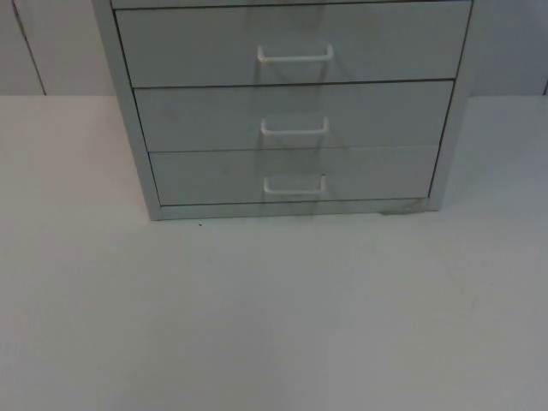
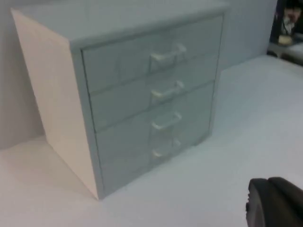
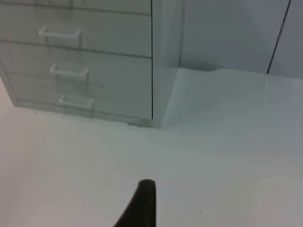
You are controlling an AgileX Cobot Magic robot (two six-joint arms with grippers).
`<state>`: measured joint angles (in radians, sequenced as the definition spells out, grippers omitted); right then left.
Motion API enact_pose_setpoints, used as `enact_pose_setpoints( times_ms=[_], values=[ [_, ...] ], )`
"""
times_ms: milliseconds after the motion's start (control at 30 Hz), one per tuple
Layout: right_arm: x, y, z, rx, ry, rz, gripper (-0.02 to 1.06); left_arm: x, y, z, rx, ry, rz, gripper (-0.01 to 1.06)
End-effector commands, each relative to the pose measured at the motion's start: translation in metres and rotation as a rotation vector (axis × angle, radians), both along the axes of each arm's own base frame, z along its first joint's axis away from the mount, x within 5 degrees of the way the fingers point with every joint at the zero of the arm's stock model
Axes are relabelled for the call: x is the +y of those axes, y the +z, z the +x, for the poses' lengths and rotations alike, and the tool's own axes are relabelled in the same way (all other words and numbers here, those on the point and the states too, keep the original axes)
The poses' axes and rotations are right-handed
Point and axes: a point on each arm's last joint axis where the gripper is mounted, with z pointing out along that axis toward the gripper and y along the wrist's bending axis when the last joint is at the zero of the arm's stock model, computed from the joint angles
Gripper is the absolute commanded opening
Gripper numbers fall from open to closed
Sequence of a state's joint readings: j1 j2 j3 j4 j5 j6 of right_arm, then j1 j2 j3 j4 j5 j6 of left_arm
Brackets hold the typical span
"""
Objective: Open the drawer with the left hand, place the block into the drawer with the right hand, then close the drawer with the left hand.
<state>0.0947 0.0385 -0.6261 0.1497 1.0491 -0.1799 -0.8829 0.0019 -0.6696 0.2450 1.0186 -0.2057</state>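
Observation:
A grey drawer cabinet (image 1: pixel 291 111) stands at the back of the white table (image 1: pixel 274 317), against the wall. In the top view its three visible drawer fronts are all shut, with white handles on the upper (image 1: pixel 294 56), middle (image 1: pixel 294 128) and lowest (image 1: pixel 294 185) drawers. The left wrist view takes in the cabinet (image 2: pixel 142 94) from its front-left, with several handles one above another. My left gripper (image 2: pixel 274 203) hovers over the table well short of it. In the right wrist view the cabinet (image 3: pixel 94 61) lies ahead. My right gripper (image 3: pixel 142 205) hangs above the table, off its front-right corner.
A grey partition wall (image 1: pixel 34 43) closes off the table behind the cabinet. Bare white table top spreads in front of the cabinet and to both sides. Some dark clutter (image 2: pixel 286 28) sits far off beyond the table's end.

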Motion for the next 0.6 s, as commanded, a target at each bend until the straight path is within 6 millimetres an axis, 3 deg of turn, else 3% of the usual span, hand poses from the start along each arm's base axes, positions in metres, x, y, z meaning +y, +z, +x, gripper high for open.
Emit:
enact_pose_setpoints(
  times_ms=[0, 233, 567],
  values=[
    [0.000, -0.006, -0.003, -0.010, 0.010, -0.012, 0.84, -0.010, -0.012, 0.003, 0.036, -0.038, 0.013, 0.00],
    [-0.001, -0.025, 0.003, 0.062, -0.003, -0.048, 0.84, -0.022, -0.039, 0.008, 0.107, -0.053, 0.090, 0.00],
    [-0.002, -0.030, 0.006, 0.085, -0.007, -0.058, 0.84, -0.025, -0.041, 0.004, 0.131, -0.109, 0.108, 0.00]
  ],
)
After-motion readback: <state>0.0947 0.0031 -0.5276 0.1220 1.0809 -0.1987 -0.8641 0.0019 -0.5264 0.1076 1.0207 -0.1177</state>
